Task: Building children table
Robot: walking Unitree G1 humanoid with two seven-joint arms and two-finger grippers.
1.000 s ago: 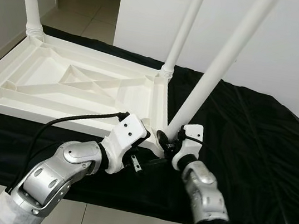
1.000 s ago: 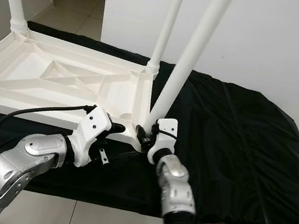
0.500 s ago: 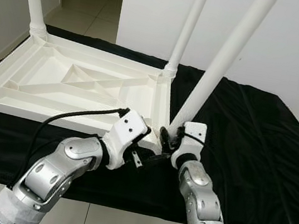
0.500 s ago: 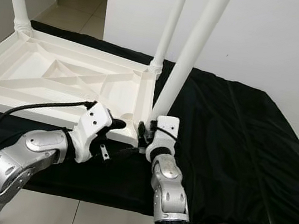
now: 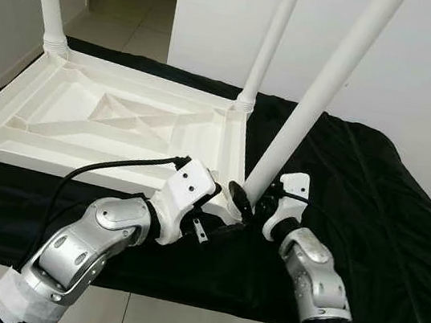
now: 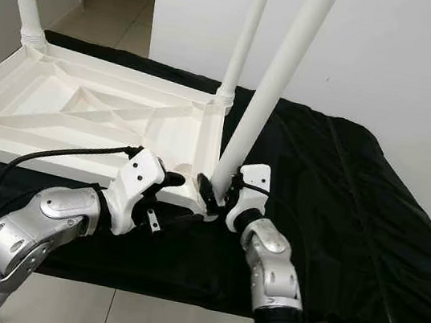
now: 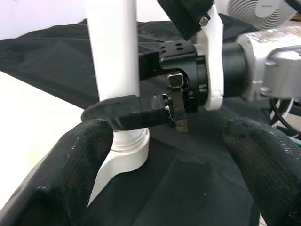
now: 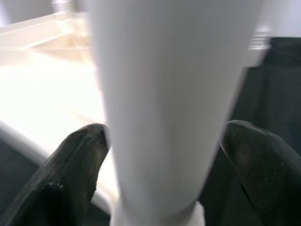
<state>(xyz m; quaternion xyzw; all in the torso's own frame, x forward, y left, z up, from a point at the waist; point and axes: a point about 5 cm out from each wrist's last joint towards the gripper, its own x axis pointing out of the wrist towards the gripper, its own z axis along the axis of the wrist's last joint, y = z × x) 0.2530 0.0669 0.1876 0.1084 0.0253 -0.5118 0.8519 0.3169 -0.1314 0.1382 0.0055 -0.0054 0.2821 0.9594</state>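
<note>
A white children's table [image 5: 60,118] lies upside down on a black cloth, with two legs upright at its far corners. At its near right corner a long white leg [image 5: 316,99] leans to the right, its foot at the corner socket [image 7: 123,157]. My right gripper [image 5: 252,202] is open around this leg just above the socket, one black finger [image 8: 77,160] on each side. My left gripper [image 7: 176,160] is open, close beside the same corner, with nothing between its fingers [image 7: 84,165].
The black cloth [image 5: 372,201] covers a low bench that reaches to the right. A white wall rises behind it. Tiled floor [image 5: 132,11] and a doorway lie at the far left. A fan [image 7: 263,9] stands behind the right arm.
My right wrist has swung a little to the right around the leg's foot, with the gripper open. The left arm has hardly moved. The camera has shifted slightly.
</note>
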